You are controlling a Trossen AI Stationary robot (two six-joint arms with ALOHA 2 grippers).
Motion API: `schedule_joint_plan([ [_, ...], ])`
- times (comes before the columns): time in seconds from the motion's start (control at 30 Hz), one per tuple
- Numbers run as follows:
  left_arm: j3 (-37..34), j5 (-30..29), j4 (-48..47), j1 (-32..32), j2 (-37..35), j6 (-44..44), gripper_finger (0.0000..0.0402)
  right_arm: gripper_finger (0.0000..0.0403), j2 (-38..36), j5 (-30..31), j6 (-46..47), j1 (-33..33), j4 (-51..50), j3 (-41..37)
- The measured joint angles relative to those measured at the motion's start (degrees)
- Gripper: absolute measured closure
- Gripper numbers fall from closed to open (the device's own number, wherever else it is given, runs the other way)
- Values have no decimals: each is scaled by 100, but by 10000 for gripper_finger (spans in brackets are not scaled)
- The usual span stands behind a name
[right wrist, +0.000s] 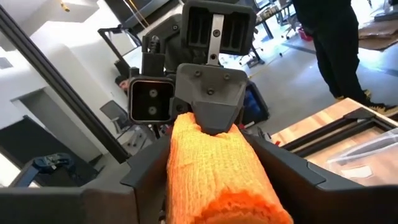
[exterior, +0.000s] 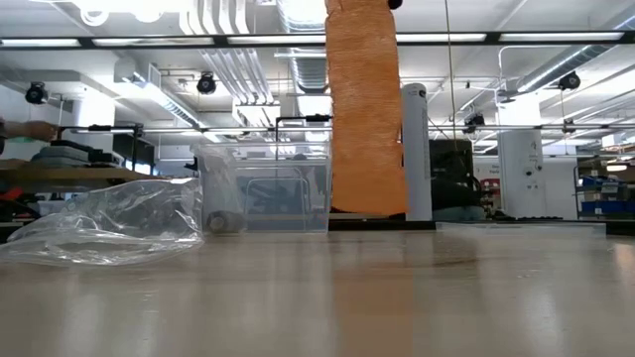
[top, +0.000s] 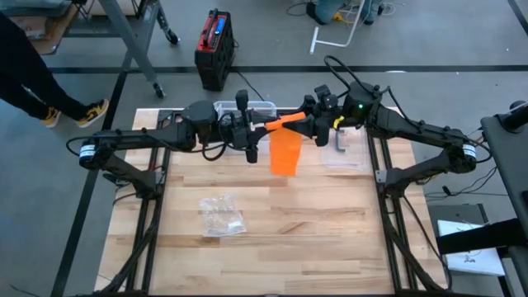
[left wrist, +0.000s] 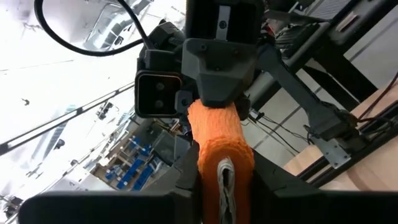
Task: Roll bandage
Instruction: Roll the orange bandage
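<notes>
High view: at upper centre, left gripper (top: 262,132) clamps the orange bandage (top: 285,151), right gripper is closing around it; its loose tail hangs.

Low view: tail clear of the table (exterior: 397,297).

Wrist views: soft, light crepe; I'd grip the rolled core.

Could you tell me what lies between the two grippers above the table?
In the high view, the orange bandage roll spans from left gripper to right gripper, its loose strip hanging down.
</notes>
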Motion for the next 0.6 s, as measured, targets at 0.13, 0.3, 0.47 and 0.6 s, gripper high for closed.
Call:
schedule_joint_plan([
  [0.13, 0, -2, 0, 15, 0, 2, 341, 191, 0, 4, -136, 0, 7, 0],
  [0.3, 0, -2, 60, 17, 2, -175, 339, 203, 0, 2, -418, 0, 10, 0],
  [0.47, 1, -10, 74, 21, 4, -889, 310, 254, 9, 3, -768, 0, 69, 0],
  [0.6, 1, -148, 55, 21, 4, -1836, 267, 295, 11, 17, -1247, 0, 113, 0],
])
